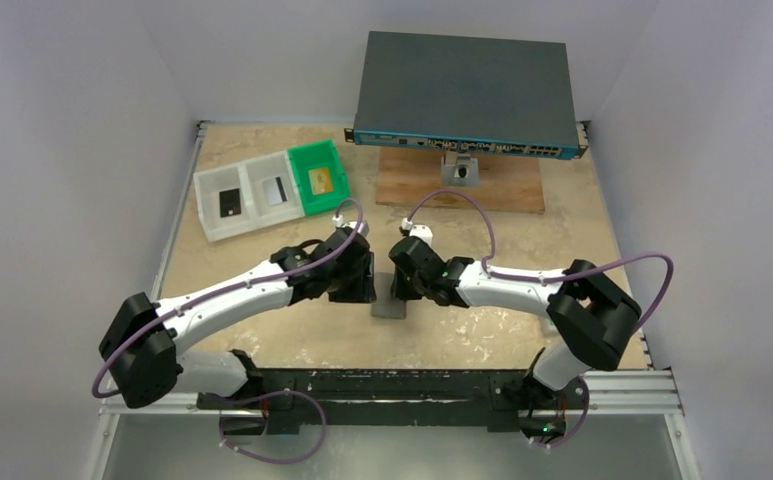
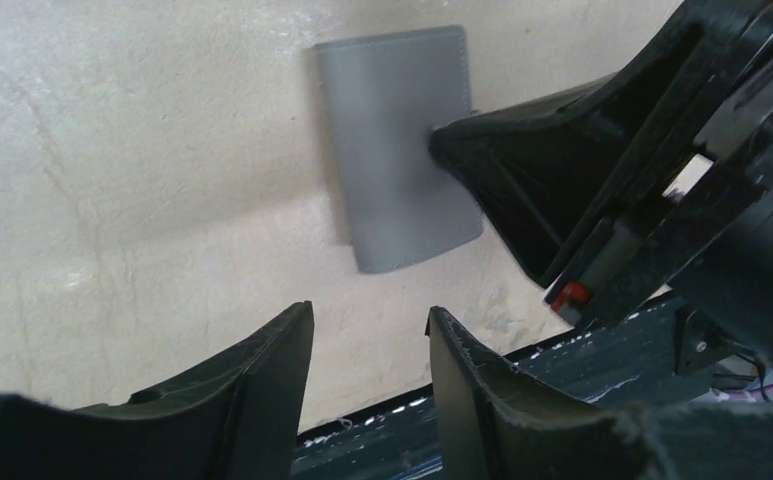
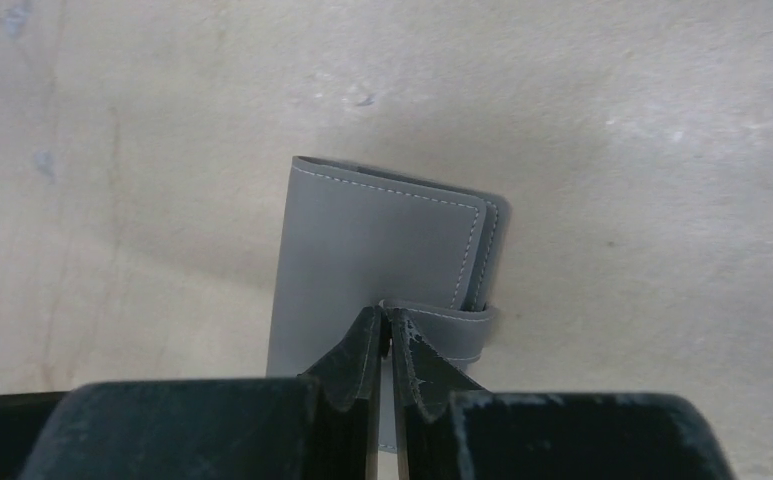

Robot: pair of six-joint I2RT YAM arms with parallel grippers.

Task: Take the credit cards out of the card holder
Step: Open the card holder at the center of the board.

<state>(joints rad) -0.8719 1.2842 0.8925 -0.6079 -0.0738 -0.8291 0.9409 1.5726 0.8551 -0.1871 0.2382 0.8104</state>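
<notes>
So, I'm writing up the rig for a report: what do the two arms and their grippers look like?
Both the left arm and right arm have white link shells and bulky black joint housings, with a purple cable looping along each. The left gripper and right gripper each have two black, wedge-shaped fingers with scuffed edges.

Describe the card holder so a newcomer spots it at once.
From the dark box with ports at the far edge of the table, move toward the near edge. Between the left gripper and right gripper lies the card holder. Unlike the white and green trays, it is a flat grey stitched wallet, folded shut with a strap.
</notes>
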